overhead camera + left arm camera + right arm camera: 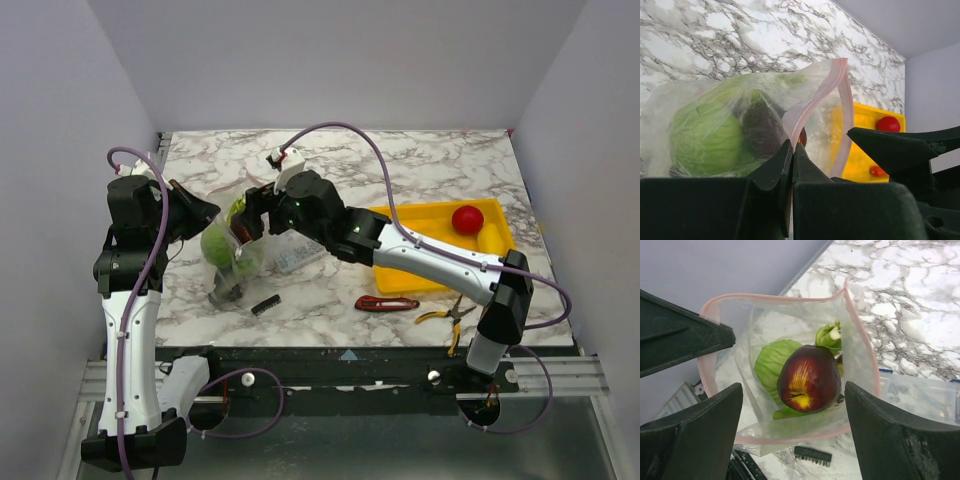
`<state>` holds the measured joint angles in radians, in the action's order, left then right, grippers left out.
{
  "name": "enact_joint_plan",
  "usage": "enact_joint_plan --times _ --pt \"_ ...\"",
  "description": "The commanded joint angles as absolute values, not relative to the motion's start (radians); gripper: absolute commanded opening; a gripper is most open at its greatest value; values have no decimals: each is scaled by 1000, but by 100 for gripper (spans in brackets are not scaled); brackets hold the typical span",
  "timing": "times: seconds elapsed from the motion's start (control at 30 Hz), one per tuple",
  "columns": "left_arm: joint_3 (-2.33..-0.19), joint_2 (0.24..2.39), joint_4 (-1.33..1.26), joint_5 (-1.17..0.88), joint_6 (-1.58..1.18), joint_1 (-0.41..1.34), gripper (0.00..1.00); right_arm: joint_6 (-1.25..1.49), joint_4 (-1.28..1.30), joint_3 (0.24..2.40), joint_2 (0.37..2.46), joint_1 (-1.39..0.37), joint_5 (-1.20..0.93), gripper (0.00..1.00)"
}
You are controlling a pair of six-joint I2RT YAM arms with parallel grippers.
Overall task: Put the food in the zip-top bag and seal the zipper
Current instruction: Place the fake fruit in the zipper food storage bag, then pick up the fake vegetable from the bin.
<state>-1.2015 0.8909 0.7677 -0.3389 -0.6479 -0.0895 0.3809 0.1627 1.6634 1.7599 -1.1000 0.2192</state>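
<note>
Right hand (793, 386) above open zip-top bag (790, 315)

Entry into the zip-top bag (860, 365) is offered from above through its open mouth, but much of that opening is filled by the dark red fruit resting on the cabbage (771, 362) and celery (829, 336), and its left rim is occupied by the left gripper (791, 148), pinched tight on the zipper (815, 97). The right gripper (792, 386) is spread wide directly over the mouth. Bare table (440, 165) is found behind the bag, while the right and near sides are cluttered by the compartment box (298, 255), yellow tray (425, 207), knife (385, 303), pliers (448, 318) and a small black part (265, 305).
</note>
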Motion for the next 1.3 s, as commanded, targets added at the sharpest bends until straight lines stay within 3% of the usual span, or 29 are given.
enact_joint_plan --times 0.0,0.33,0.7,0.93,1.0,1.17,1.27 --pt "-1226 880 750 -364 -650 -84 0 353 227 1702 1741 -1106 310 85" --pt "-1220 873 738 -367 -656 -84 0 362 283 1469 1558 -1034 577 83" --pt "-1181 836 663 -413 -701 -83 0 722 687 1193 1365 -614 568 83" --pt "-1200 844 668 -405 -668 -63 0 844 781 1088 1323 -372 490 90" --pt "-1192 846 667 -403 -661 -43 0 861 783 1061 1327 -319 491 96" --pt "-1204 875 695 -367 -629 19 0 843 767 1014 1368 -195 442 97" --pt "-1210 893 701 -366 -620 50 0 835 775 997 1393 -159 514 98"
